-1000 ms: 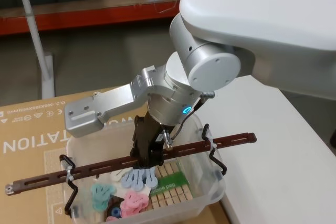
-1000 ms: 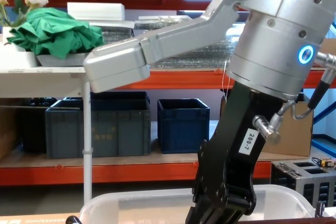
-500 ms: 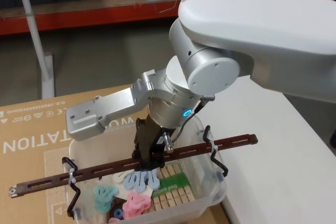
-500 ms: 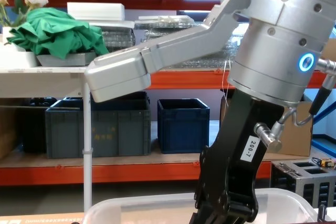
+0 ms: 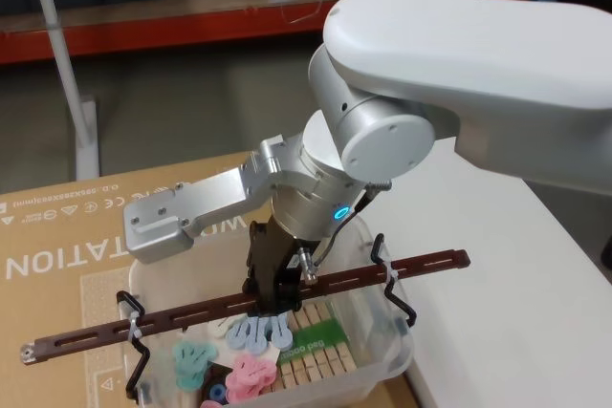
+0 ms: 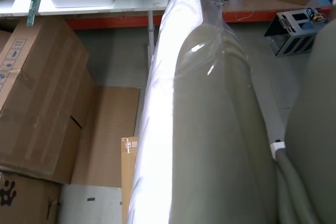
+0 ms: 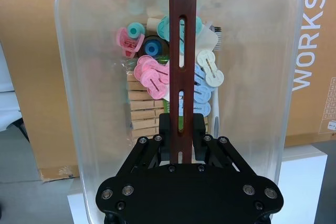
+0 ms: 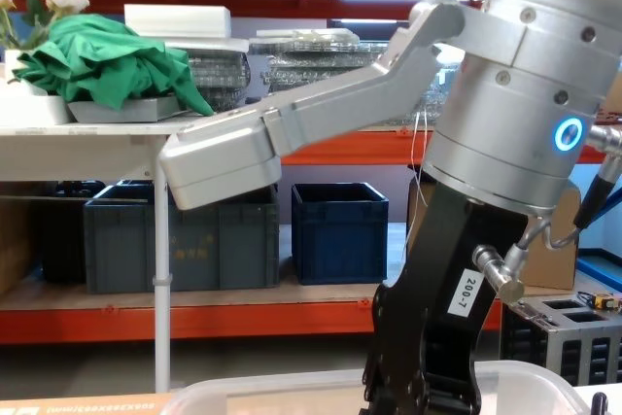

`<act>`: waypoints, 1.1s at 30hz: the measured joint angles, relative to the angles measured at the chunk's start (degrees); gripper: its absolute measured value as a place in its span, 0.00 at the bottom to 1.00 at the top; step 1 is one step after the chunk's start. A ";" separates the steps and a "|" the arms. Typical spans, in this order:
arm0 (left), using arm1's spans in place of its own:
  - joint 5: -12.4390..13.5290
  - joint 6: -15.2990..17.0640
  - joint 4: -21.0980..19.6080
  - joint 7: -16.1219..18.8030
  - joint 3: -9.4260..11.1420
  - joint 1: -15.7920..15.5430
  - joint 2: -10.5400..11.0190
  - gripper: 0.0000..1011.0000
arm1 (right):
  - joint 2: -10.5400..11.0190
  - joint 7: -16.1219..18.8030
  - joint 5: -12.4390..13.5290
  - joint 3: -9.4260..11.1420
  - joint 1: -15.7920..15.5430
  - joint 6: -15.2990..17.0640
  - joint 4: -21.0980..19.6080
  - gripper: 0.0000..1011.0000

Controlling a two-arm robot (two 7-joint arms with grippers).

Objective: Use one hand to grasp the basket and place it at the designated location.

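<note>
The right gripper (image 7: 181, 129) clenches the middle of the brown handle (image 5: 413, 264) of the basket (image 5: 399, 358). The basket is over, perhaps just off, cardboard (image 5: 57, 236) beside a white table (image 5: 497, 274); blue crates (image 8: 338, 230) stand on shelving behind.

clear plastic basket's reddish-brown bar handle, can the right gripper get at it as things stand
Yes, it looks so: the right gripper is shut on the reddish-brown bar handle near its middle, above the clear plastic rectangular basket of pastel clips, with nothing between them.
</note>
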 joint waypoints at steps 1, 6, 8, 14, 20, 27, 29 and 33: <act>0.00 0.00 0.00 0.00 0.00 0.00 0.00 0.00 | 0.04 -0.06 -0.08 0.00 -0.06 0.03 -0.03 0.23; 0.00 0.00 0.00 0.00 0.00 0.00 0.00 0.00 | 0.23 -0.47 -0.53 0.00 -0.43 0.22 -0.16 0.23; 0.00 0.00 0.00 0.00 -0.01 0.00 0.00 0.00 | 0.35 -0.60 -0.70 0.02 -0.59 0.27 -0.20 0.23; 0.00 0.00 0.00 0.00 0.00 0.00 0.00 0.00 | 0.60 -0.78 -1.21 0.12 -0.98 0.50 -0.56 0.23; 0.00 0.00 0.00 0.00 -0.01 0.00 0.00 0.00 | 0.69 -0.84 -1.69 0.17 -1.32 0.68 -0.83 0.23; 0.00 0.00 0.00 0.00 0.00 0.00 0.00 0.00 | 0.62 -0.60 -2.27 0.08 -1.61 1.55 -0.97 0.23; 0.00 0.00 0.00 0.00 -0.01 0.00 0.00 0.00 | 0.58 -0.47 -2.32 0.05 -1.66 1.68 -0.97 0.25; 0.00 0.00 0.00 0.00 0.00 0.00 0.00 0.00 | 0.54 -0.37 -2.29 0.08 -1.68 1.69 -0.85 0.37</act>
